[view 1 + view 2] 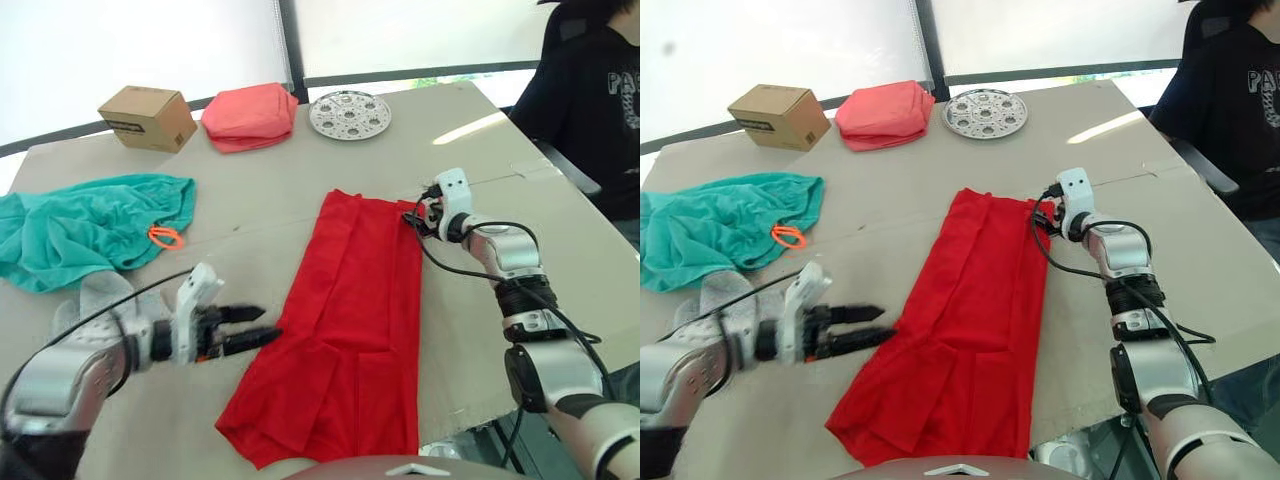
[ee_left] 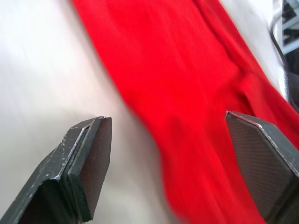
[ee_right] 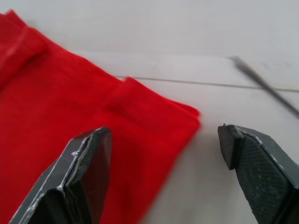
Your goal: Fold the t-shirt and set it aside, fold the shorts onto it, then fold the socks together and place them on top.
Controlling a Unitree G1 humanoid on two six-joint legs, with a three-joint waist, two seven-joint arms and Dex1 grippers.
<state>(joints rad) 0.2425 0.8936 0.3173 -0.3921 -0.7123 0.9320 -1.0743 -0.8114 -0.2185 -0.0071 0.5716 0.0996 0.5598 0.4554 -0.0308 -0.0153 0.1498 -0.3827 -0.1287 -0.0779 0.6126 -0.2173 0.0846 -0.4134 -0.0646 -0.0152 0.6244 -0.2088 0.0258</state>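
T-shirt (image 1: 345,320) folded lengthwise on table (image 1: 260,200); left gripper (image 1: 262,328) & right gripper (image 3: 166,154) both spread wide at its edges.

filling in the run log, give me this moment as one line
stage: t-shirt folded lengthwise into strip | left hand: open, at strip's left edge | right hand: open, at far right corner | shorts: unfolded, left
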